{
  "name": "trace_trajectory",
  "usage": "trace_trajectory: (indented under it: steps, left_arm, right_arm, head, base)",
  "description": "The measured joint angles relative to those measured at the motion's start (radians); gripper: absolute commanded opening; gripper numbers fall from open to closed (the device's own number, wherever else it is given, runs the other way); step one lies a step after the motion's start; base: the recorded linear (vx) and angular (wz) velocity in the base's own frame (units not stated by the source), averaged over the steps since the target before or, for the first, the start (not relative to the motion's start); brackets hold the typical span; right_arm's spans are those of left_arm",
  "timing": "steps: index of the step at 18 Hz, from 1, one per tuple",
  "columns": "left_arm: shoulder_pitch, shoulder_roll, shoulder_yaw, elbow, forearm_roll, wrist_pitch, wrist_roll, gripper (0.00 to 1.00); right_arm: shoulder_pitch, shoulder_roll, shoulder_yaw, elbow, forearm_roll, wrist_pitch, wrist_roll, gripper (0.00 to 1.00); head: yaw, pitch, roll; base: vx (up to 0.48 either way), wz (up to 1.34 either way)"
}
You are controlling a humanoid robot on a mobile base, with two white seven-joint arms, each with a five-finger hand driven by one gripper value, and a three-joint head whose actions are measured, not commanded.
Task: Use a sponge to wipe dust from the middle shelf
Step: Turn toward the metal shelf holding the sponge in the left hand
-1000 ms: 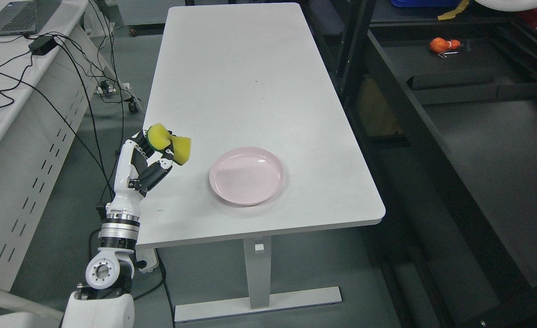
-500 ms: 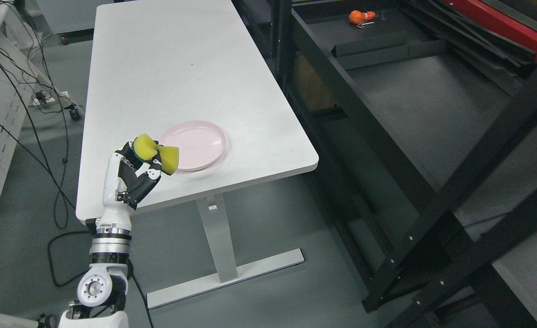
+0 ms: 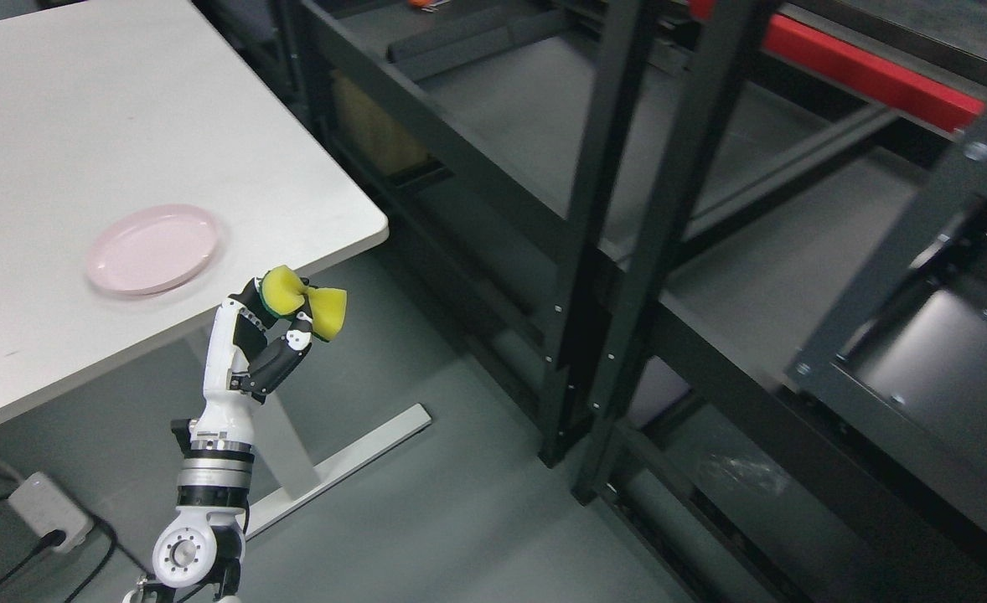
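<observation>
**Op:** Yellow sponge w/ a dark green backing sits in my left hand, fingers curled tight round its middle so it's pinched into a bow shape. Arm comes up from bottom left, hand raised in the air.

**Obs:** Where's that vs the surface?

**Op:** White surface is upper left; hand is just off its near right corner, over the grey floor, not touching the top. Pink plate lies on the surface near that edge, apart from the sponge.

**Obs:** And the shelf?

**Op:** Black metal shelf unit fills centre & right, well apart from the hand. Dark grey shelf boards at several levels, red bar at the top right. Small orange thing at the top edge, too cut off to ID.

**Obs:** Right arm?

**Op:** Not in shot.
</observation>
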Motion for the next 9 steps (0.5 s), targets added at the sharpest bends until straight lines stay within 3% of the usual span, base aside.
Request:
trace_trajectory:
  steps: [9]
  left_arm:
    - [-0.006, -0.001, -0.161, -0.028, -0.003, -0.130, -0.199, 0.00]
  right_arm:
    - [0.000, 0.000, 0.000, 0.000, 0.000, 0.000, 0.000, 1.00]
  head:
    - [0.0000, 0.000, 0.000]
  base:
    - [-0.162, -1.06]
